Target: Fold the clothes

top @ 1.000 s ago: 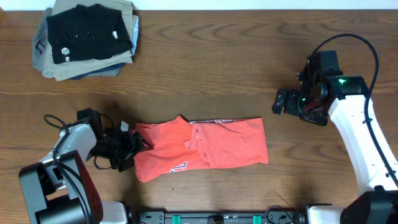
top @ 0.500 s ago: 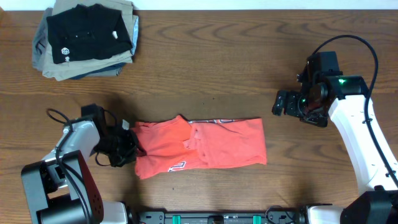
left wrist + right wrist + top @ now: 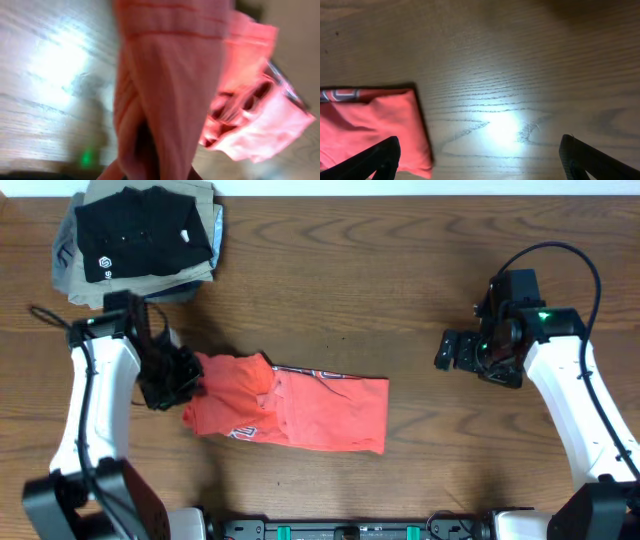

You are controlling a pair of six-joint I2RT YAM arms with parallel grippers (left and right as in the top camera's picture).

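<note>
Two claws on duty, only one engaged. Left gripper [image 3: 185, 383]: pinched tight on a bunched end of the coral-red T-shirt [image 3: 300, 412], seemingly raised a little off the table [image 3: 350, 280]. Trailing away from that claw toward the right gripper [image 3: 447, 350] as a half-folded band, lettering barely showing. Right one: spread wide above bare wood, well apart from the shirt's near edge, gripping nothing. Judged as mid-fold, end seized and ready to go across. Next, probably: draw that end over the flat part toward the far edge, keep layers aligned, lower, then release. Just behind the left claw, stack of folded garments [image 3: 140, 240], best steered clear of.
</note>
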